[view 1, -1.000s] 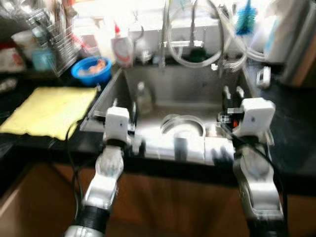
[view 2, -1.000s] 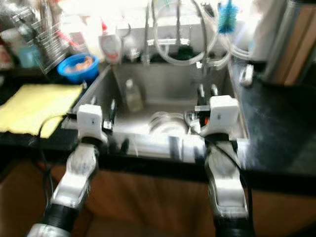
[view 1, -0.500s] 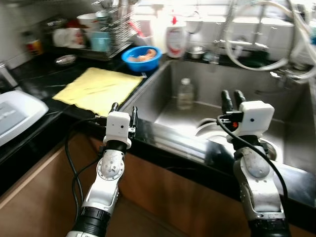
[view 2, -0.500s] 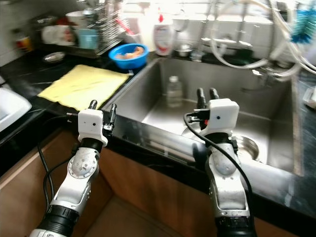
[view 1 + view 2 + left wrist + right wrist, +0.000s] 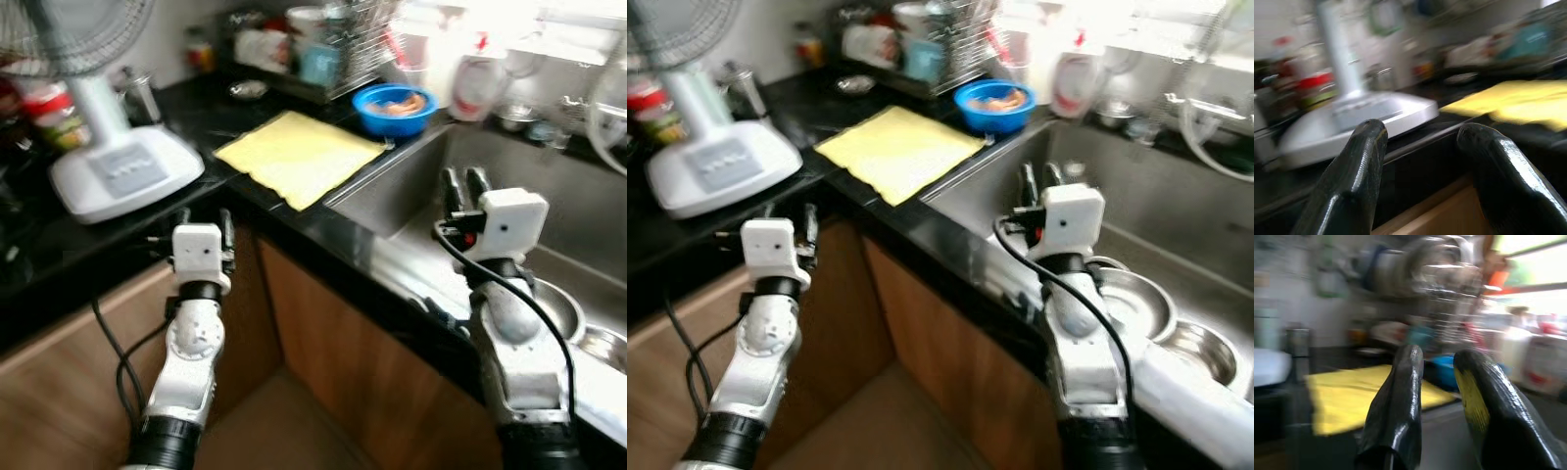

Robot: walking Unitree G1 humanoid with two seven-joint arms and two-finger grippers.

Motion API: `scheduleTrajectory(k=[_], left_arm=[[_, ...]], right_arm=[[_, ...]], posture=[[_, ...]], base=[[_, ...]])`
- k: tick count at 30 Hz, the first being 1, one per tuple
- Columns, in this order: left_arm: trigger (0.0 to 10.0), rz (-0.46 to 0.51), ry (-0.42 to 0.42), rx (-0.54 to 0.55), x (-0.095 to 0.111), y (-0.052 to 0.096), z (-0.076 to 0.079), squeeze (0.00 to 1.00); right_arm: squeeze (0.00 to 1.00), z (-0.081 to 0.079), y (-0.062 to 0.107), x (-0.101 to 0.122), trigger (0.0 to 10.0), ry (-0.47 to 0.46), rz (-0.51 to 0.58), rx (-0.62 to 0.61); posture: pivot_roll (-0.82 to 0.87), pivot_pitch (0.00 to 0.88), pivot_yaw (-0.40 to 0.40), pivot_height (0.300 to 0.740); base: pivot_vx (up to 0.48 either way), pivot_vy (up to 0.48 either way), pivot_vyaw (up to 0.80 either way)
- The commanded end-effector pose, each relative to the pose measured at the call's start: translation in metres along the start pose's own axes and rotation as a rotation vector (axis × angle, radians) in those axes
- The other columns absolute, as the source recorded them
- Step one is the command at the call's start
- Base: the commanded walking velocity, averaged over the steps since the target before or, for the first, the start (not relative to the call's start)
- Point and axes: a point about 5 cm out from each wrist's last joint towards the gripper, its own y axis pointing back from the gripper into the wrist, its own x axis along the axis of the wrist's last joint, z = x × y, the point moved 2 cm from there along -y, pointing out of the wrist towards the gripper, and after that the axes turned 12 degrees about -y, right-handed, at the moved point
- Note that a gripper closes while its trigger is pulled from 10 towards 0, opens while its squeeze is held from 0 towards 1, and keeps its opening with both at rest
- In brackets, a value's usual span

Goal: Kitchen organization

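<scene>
A yellow cloth (image 5: 299, 157) lies flat on the black counter (image 5: 98, 240), left of the steel sink (image 5: 578, 220). Behind the cloth a blue bowl (image 5: 395, 106) stands beside a white soap bottle (image 5: 473, 83). Metal bowls (image 5: 1136, 304) rest in the sink. My left gripper (image 5: 205, 217) hangs open in front of the counter's edge, below the white fan base (image 5: 122, 171), holding nothing. My right gripper (image 5: 463, 178) is raised over the sink's near rim, its fingers (image 5: 1400, 396) a small gap apart with nothing between them.
A dish rack (image 5: 328, 44) with cups stands at the back of the counter. Jars and a metal pot (image 5: 137, 93) sit behind the fan. Brown cabinet doors (image 5: 323, 352) run below the counter. Hoses hang over the sink at the far right.
The whole view has swung left: the sink slid to the right and the fan and left counter came in. Both grippers have moved and turned a little before me.
</scene>
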Motion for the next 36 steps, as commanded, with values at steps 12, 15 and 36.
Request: scheduleTrajectory(k=[12,15,36], left_arm=[[10.0,-0.031,-0.035,0.050,-0.008,0.000,-0.008,0.00],[10.0,-0.036,-0.041,0.052,-0.010,0.000,-0.008,0.00],[10.0,-0.215,-0.059,0.100,-0.055,0.022,-0.014,0.00]], right_arm=[[0.00,-0.006,0.001,-0.006,10.0,-0.009,-0.049,0.114],[0.00,-0.007,0.001,-0.006,10.0,-0.015,-0.052,0.130],[0.00,0.006,0.005,-0.022,10.0,-0.077,-0.136,0.163]], posture=[[-0.21,0.000,0.059,0.740],[-0.20,0.000,0.058,0.740],[-0.21,0.000,0.051,0.740]], base=[[0.000,0.000,0.76],[0.000,0.000,0.76],[0.000,0.000,0.54]])
